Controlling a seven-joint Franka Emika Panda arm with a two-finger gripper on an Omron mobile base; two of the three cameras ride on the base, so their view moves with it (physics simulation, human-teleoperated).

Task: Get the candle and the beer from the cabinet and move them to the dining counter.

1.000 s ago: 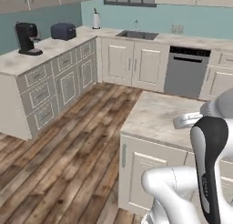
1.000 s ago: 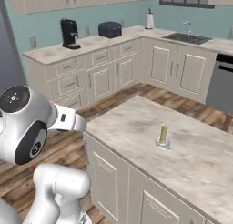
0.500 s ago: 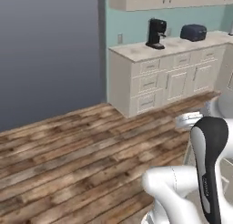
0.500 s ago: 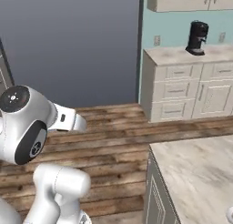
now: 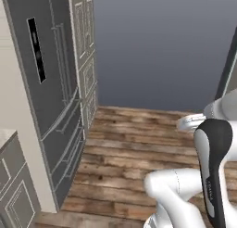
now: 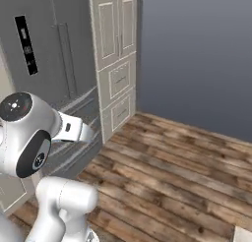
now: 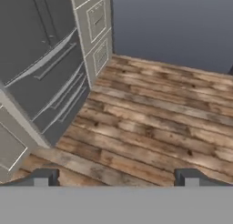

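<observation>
Wood floor – grey fridge (left)

A small corner of the dining island's tabletop pokes in at the bottom right of the right base view, pale beige and flat, standing above the wood-plank floor. Too little of it shows to tell its marbling or whether anything rests on it.
</observation>
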